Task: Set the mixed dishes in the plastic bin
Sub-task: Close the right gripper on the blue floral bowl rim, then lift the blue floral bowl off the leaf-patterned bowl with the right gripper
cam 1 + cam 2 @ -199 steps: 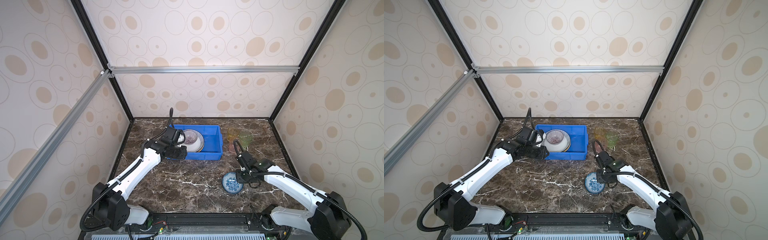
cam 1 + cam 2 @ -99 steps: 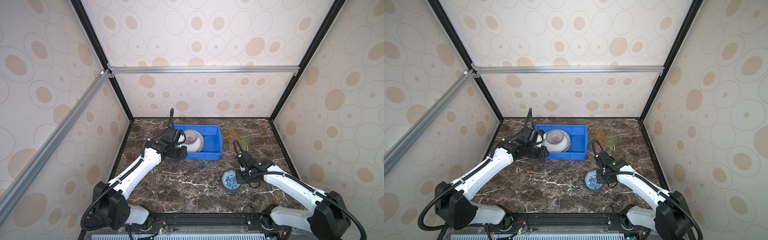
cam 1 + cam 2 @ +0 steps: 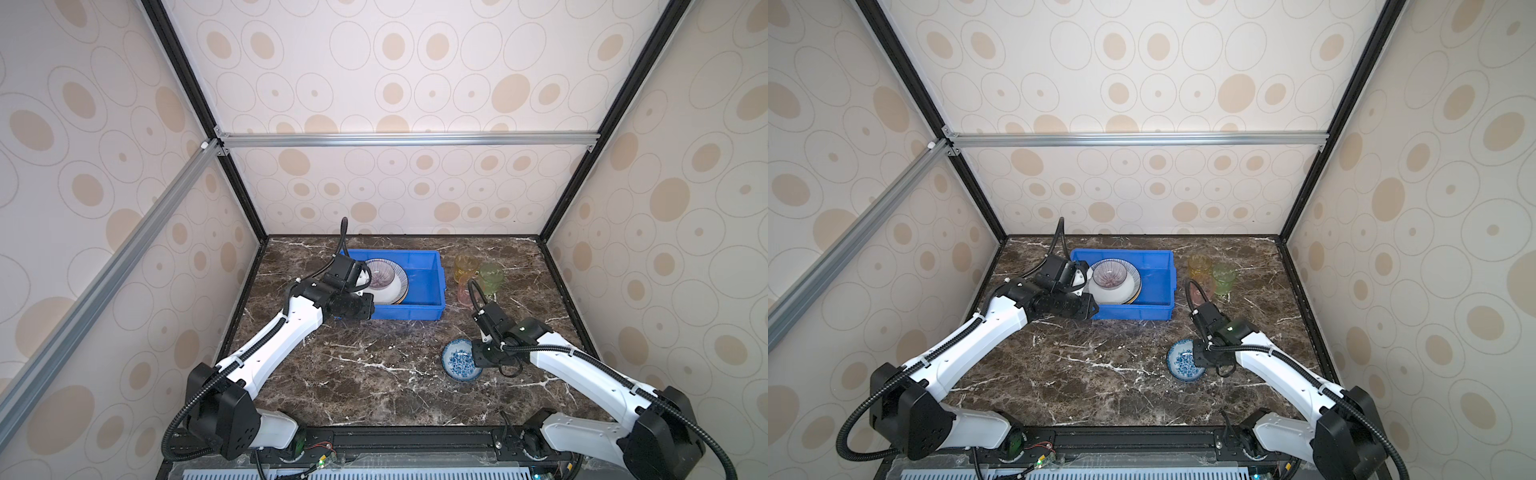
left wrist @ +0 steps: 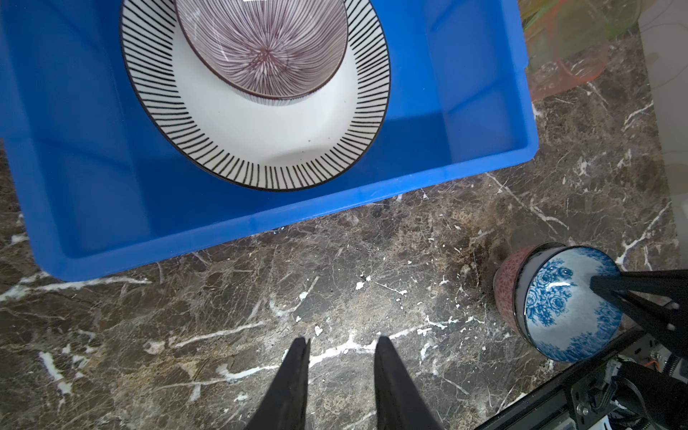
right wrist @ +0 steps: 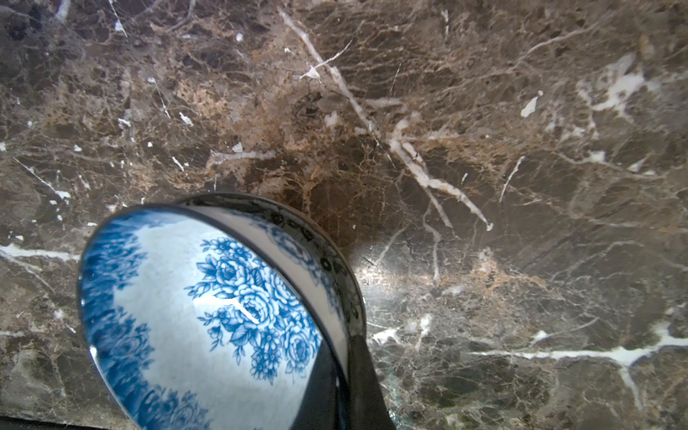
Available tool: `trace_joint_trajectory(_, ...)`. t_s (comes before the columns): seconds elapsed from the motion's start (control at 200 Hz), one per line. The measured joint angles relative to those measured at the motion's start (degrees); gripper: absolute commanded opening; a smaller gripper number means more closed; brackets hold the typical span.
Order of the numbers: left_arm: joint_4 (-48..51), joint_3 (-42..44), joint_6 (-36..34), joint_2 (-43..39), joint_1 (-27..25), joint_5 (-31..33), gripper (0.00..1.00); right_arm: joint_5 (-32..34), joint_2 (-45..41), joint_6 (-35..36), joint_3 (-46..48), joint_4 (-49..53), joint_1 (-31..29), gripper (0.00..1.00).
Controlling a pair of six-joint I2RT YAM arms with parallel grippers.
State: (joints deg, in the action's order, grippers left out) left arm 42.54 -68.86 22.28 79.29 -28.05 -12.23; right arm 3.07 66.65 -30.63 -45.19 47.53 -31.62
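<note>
The blue plastic bin (image 3: 419,308) (image 4: 335,203) stands at the back of the table. In it lies a striped-rim plate (image 3: 392,294) (image 4: 268,149) with a purple-rayed bowl (image 3: 379,274) (image 4: 264,48) on top. My left gripper (image 4: 340,348) hovers open and empty over the table just in front of the bin's near wall. My right gripper (image 5: 348,357) (image 3: 478,358) is shut on the rim of the blue floral bowl (image 3: 456,365) (image 3: 1183,365) (image 5: 204,316), which is tilted above the front right of the table. One finger is inside the rim and one outside.
Yellow (image 3: 465,265), green (image 3: 491,276) and pink (image 3: 464,291) tumblers stand close together right of the bin. The bin's right half (image 3: 424,282) holds nothing. Patterned walls close in the dark marble table (image 3: 374,374) on three sides.
My right gripper has shut on the blue floral bowl's rim, and the bowl has tipped up and shifted slightly. The left arm has not moved.
</note>
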Motion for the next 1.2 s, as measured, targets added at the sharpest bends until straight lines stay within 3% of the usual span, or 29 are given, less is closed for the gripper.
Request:
trace_joint_trajectory(0.72,0.0,0.4,0.4,-1.7,0.0,1.4,0.31,-3.2,-4.1,0.1,-3.9,-0.4,-0.1,0.0)
trace_joint_trajectory(1.201,0.4,0.3,0.4,-1.7,0.0,3.7,0.31,-5.5,1.4,1.6,-11.7,-2.2,-0.2,0.0)
